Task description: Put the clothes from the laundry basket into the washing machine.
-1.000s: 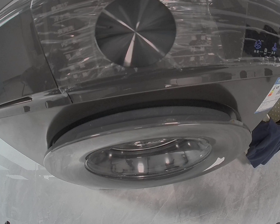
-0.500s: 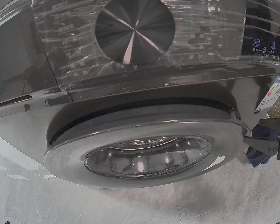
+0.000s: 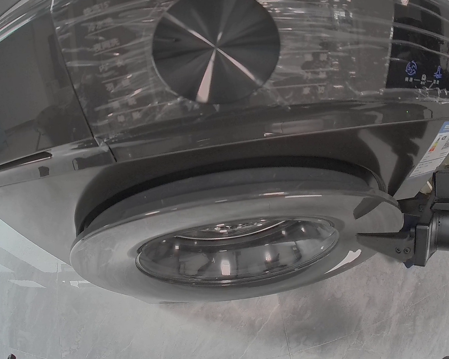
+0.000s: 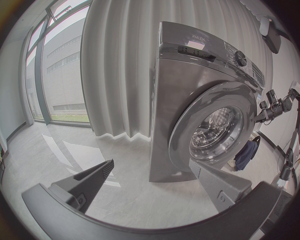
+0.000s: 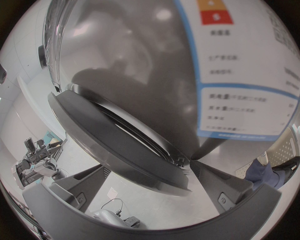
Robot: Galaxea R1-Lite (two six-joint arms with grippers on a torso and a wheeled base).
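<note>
Likely the stiff, glossy door (image 3: 234, 247) of the washer (image 3: 31, 215) will swing only if pulled at its right rim, which the right end effector (image 5: 148, 167) straddles spread wide, while the soft, light garment (image 5: 261, 173) hangs by the basket (image 5: 282, 151) beside it.

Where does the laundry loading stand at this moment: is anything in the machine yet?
Done: nothing visible yet; the washing machine door looks closed and the drum behind its glass appears empty. In hand: the right gripper is open, straddling the door's rim. Remaining: opening the door, then moving the blue garment draped on the basket into the drum. The left gripper is open and empty.
</note>
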